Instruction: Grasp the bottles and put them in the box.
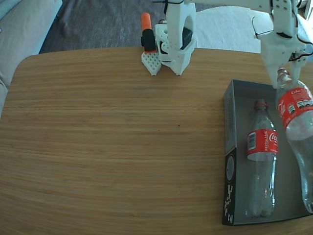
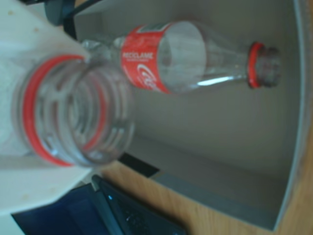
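In the fixed view, the box [image 1: 230, 122] lies at the table's right edge, dark grey inside with a black outer side. One bottle [image 1: 261, 156] lies flat inside it, neck toward the far end. My white gripper [image 1: 280, 72] is shut on the neck of a second bottle [image 1: 298, 127], which hangs tilted over the box's right half. In the wrist view, that bottle's open mouth and red ring [image 2: 73, 110] fill the left side between my white fingers [image 2: 34, 191]. The lying bottle [image 2: 186, 58] and the box floor [image 2: 220, 132] show beyond.
The arm's white base [image 1: 176, 44] and an orange-topped part [image 1: 146, 29] stand at the table's far edge. Wide bare wood [image 1: 112, 137] lies left of the box. A dark blue object [image 2: 122, 213] shows low in the wrist view.
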Available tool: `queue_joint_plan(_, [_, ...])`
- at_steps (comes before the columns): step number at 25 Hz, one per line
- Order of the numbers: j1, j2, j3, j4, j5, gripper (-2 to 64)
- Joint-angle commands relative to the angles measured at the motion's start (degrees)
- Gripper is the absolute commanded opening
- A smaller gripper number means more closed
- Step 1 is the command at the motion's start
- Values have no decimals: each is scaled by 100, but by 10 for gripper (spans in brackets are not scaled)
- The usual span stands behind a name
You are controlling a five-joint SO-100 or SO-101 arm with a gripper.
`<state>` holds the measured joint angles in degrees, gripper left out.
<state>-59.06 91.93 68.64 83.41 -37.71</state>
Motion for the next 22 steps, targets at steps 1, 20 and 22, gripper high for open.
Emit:
queue_joint_plan(1, [-123, -281, -729, -9, 18, -4])
queue_joint_plan(20, [-633, -2312, -2883, -9, 1274, -4])
queue_joint_plan(22, [-642, -2329, -2892, -9, 1477, -4])
